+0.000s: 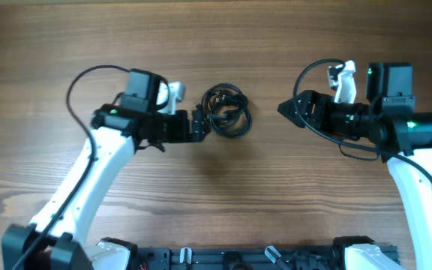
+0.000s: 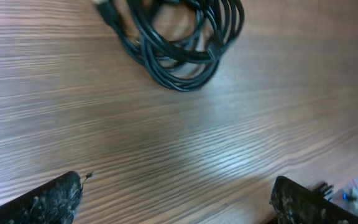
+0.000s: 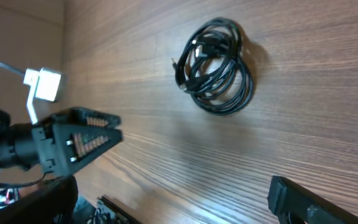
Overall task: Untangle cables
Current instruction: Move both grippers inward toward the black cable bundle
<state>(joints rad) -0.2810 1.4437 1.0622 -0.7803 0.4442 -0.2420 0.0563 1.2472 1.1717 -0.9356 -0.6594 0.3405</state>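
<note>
The cables [image 1: 227, 111] lie as one coiled bundle of thin black cords on the wooden table, behind its middle. My left gripper [image 1: 201, 124] is open and empty, its tips just left of the bundle. In the left wrist view the bundle [image 2: 182, 46] lies ahead of the wide-open fingers [image 2: 179, 200], with a small plug [image 2: 107, 12] sticking out on its left. My right gripper [image 1: 286, 109] is open and empty, a short way right of the bundle. The right wrist view shows the bundle [image 3: 217, 67] well ahead of its fingers [image 3: 173, 202].
The wooden table [image 1: 223, 195] has bare surface on all sides of the bundle. The left gripper also shows in the right wrist view [image 3: 86, 134]. Thicker black wires loop off both arms [image 1: 77, 82]. A black rail [image 1: 238, 259] runs along the front edge.
</note>
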